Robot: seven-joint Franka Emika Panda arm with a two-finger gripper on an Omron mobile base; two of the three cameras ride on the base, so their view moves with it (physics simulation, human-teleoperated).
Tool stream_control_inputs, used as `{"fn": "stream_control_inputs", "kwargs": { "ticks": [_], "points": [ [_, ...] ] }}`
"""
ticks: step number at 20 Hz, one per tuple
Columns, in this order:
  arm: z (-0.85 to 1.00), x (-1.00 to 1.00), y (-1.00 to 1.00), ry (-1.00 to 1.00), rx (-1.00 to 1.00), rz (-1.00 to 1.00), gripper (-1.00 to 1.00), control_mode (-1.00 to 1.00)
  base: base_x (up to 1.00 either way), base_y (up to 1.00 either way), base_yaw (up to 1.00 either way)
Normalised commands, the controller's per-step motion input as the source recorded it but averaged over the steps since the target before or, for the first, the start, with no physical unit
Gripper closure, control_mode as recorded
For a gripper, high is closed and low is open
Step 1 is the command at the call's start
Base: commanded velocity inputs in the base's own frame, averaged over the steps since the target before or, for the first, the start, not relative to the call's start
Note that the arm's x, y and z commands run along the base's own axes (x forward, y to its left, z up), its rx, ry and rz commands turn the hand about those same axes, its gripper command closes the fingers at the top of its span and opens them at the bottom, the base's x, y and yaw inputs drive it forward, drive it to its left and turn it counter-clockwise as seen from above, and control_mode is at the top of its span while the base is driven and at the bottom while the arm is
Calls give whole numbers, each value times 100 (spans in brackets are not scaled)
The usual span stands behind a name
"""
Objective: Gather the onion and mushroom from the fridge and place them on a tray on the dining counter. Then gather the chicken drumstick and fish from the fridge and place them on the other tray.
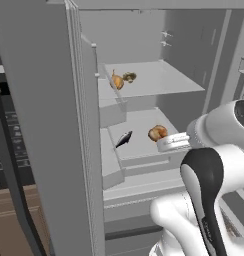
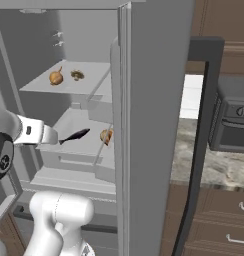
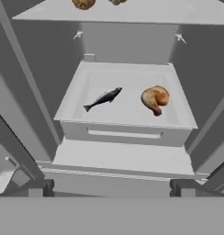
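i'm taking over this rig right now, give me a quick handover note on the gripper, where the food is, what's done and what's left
Gripper: open, holding nothing, aimed into the open fridge in front of the lower drawer.
Upper shelf: onion and mushroom, side by side.
Lower drawer: fish and chicken drumstick, lying apart.
Done: fridge doors stand open; arm is at the fridge.
Left: all four items are yet to be picked. Onion and mushroom go on one tray on the dining counter, then drumstick and fish on the other.
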Motion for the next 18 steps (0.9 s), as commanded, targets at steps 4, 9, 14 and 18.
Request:
{"fn": "stream_control_inputs", "kwargs": {
  "ticks": [4,9,14,18],
  "points": [
    [-35,4,-25,0,-10,0,-100,-100,0,0,0],
    [-7,7,-14,-1,-8,0,-100,-100,0,0,0],
    [-20,22,-22,0,-5,0,-100,-100,0,0,0],
    [-37,50,-16,0,0,-2,-100,-100,0,0,0]
  ]
}}
